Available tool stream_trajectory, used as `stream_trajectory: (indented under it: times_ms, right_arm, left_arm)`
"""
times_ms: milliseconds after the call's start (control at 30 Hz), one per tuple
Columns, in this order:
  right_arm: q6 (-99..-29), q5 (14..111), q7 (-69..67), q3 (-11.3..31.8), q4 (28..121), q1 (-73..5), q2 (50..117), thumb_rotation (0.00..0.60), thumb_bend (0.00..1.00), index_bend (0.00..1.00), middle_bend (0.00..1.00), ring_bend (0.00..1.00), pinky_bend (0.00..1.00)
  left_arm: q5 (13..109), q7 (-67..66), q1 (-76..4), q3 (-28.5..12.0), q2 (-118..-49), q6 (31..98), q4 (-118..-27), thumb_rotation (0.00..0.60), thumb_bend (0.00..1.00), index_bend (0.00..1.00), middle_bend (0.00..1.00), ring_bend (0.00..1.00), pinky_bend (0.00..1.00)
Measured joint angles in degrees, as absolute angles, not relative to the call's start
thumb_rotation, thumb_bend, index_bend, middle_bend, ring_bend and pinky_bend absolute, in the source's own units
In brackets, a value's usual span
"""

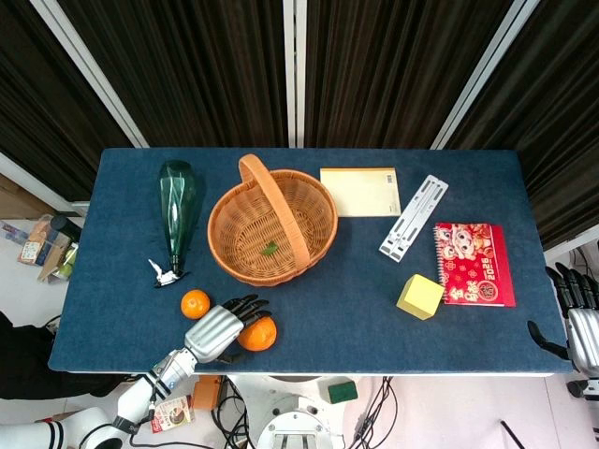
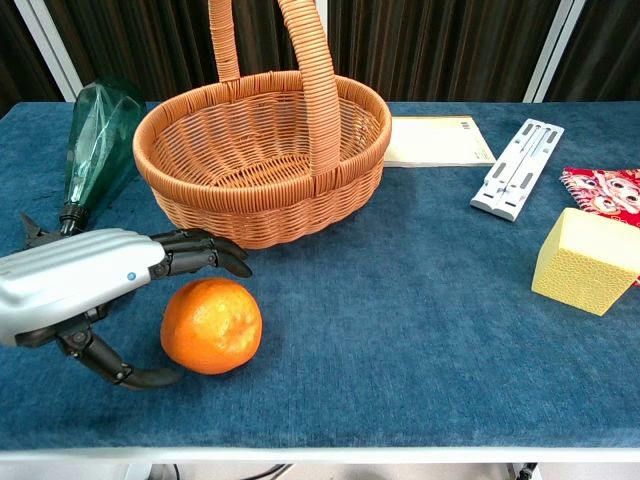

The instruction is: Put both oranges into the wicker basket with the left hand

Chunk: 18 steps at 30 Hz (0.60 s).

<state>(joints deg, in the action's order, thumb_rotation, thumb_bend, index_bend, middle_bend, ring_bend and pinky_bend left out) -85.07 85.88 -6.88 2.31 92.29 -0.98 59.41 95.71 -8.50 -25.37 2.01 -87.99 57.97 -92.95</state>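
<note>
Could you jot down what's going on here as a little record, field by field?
Left hand: fingers spread around the near orange, not yet closed on it
Other orange: on the table, left of the hand
Wicker basket: holds no orange, only a small green leaf
Right hand: off the table's right edge, holding nothing
Nearby: green glass bottle lying left of the basket

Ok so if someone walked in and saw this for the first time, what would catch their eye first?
Probably the left hand at the table's near edge, its fingers spread around an orange without clearly gripping it. Just behind stands the big wicker basket, holding only a small green leaf, and a second orange sits on the blue cloth to the left of the hand. A green glass bottle lies on its side left of the basket.
</note>
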Motion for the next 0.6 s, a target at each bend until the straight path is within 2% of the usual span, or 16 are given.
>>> stream_trajectory:
  times_ms: [333, 600]
  right_arm:
    - [-84.43, 85.59, -6.42, 2.33, 92.28, -1.25, 59.57, 0.600, 0.32, 0.00, 0.00, 0.00, 0.00]
    - [-84.58, 85.63, -6.27, 2.32, 92.37, -1.19, 59.61, 0.600, 0.32, 0.00, 0.00, 0.00, 0.00]
  left_arm:
    - [95.07, -7.71, -26.94, 2.62, -88.67, 57.88, -92.34, 0.600, 0.16, 0.17, 0.12, 0.07, 0.21]
    - [94.75, -5.54, -28.40, 2.79, -90.18, 57.30, -91.15, 0.600, 0.16, 0.17, 0.16, 0.14, 0.24]
